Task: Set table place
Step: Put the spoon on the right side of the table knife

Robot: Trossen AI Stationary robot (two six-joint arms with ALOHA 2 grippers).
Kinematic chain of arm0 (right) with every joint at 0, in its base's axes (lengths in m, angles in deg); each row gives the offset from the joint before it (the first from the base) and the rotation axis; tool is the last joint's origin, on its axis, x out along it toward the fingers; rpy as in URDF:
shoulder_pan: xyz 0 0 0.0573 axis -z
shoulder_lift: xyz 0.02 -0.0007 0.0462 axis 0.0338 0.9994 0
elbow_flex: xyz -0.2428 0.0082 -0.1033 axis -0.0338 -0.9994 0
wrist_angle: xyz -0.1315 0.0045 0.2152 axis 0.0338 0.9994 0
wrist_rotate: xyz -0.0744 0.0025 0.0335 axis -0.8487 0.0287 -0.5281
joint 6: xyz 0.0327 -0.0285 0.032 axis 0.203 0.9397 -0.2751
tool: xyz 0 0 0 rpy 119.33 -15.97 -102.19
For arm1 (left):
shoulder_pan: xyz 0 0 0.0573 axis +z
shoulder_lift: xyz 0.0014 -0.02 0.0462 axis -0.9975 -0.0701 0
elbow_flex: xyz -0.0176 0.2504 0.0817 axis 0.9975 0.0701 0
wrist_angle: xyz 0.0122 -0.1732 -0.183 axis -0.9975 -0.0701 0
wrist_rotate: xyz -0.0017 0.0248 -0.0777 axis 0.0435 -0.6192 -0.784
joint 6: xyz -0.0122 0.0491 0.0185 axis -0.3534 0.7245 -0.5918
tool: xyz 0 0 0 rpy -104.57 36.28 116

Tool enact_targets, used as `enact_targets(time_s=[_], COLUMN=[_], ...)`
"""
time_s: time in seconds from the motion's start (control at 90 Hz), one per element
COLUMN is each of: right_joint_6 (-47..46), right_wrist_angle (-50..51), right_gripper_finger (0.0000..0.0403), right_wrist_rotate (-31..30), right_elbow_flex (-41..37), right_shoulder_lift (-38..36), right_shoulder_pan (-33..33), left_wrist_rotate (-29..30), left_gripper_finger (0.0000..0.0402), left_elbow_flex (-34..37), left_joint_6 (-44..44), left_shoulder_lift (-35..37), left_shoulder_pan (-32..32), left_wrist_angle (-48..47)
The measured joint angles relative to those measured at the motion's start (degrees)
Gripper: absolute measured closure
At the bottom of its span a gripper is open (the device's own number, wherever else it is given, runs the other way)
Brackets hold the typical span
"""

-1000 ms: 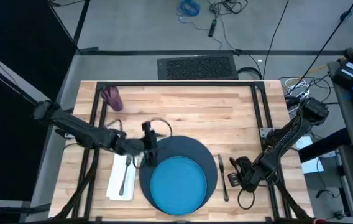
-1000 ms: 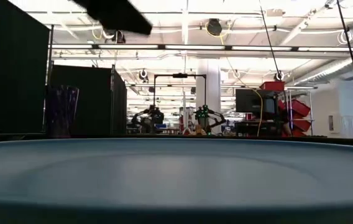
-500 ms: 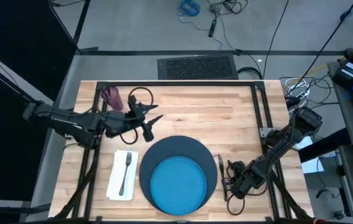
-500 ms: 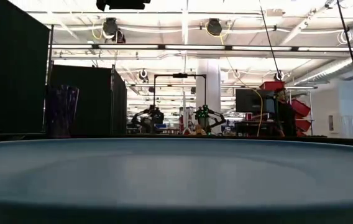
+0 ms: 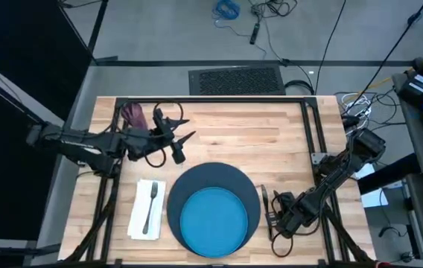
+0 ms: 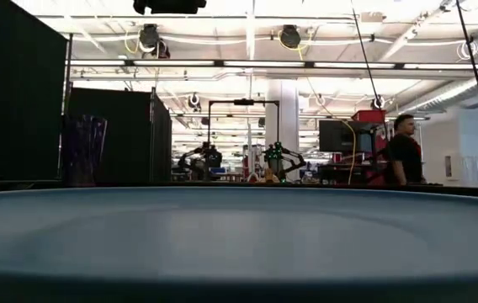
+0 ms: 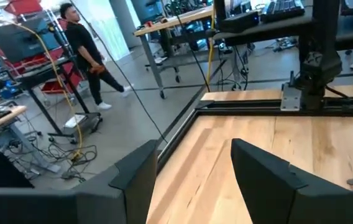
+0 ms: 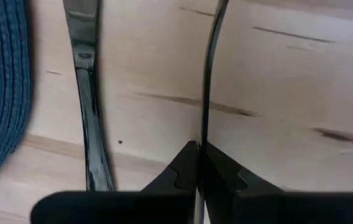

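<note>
The table [image 5: 271,141] is seen from above with the place partly laid. A dark mat [image 5: 230,182] lies at the near edge, a blue plate [image 5: 213,221] resting on it. A white napkin [image 5: 138,216] lies beside the mat toward the left edge, with a fork [image 5: 150,207] on top. A purple cup [image 5: 132,116] stands near the far left corner. The left gripper [image 5: 178,132] is held over the wood between cup and mat, its fingers [image 7: 270,177] parted and empty. The right gripper [image 5: 272,217] is lowered beside the mat toward the right edge, its fingers [image 8: 186,168] clenched on a thin metal utensil [image 8: 209,74] seen edge-on; whether knife or spoon cannot be told. A second utensil [image 8: 86,81] lies flat next to the mat. A person [image 6: 405,151] is visible in the room beyond.

The cutlery is judged stiff, light and slippery, best taken across the handle. The cup is judged light and easily rolled, best gripped across its wall.
</note>
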State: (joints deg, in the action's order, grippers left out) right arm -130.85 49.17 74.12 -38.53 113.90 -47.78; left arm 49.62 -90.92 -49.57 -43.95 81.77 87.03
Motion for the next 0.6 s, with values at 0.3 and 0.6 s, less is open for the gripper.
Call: enact_targets(time_s=[0.3, 0.6], right_joint_6=[-0.01, -0.01], right_wrist_angle=[0.07, -0.55], right_gripper_finger=[0.0362, 0.0305], right_wrist_rotate=[1.71, 1.67], right_elbow_flex=[0.00, 0.00], right_shoulder_lift=[0.00, 0.00], right_shoulder_pan=[0.00, 0.00], left_wrist_rotate=[-0.57, -0.60], left_gripper_finger=[0.0212, 0.0212], left_elbow_flex=[0.00, 0.00], left_joint_6=[-0.06, -0.08], left_shoulder_lift=[0.00, 0.00], left_shoulder_pan=[0.09, 0.09], left_wrist_angle=[-0.07, -0.17])
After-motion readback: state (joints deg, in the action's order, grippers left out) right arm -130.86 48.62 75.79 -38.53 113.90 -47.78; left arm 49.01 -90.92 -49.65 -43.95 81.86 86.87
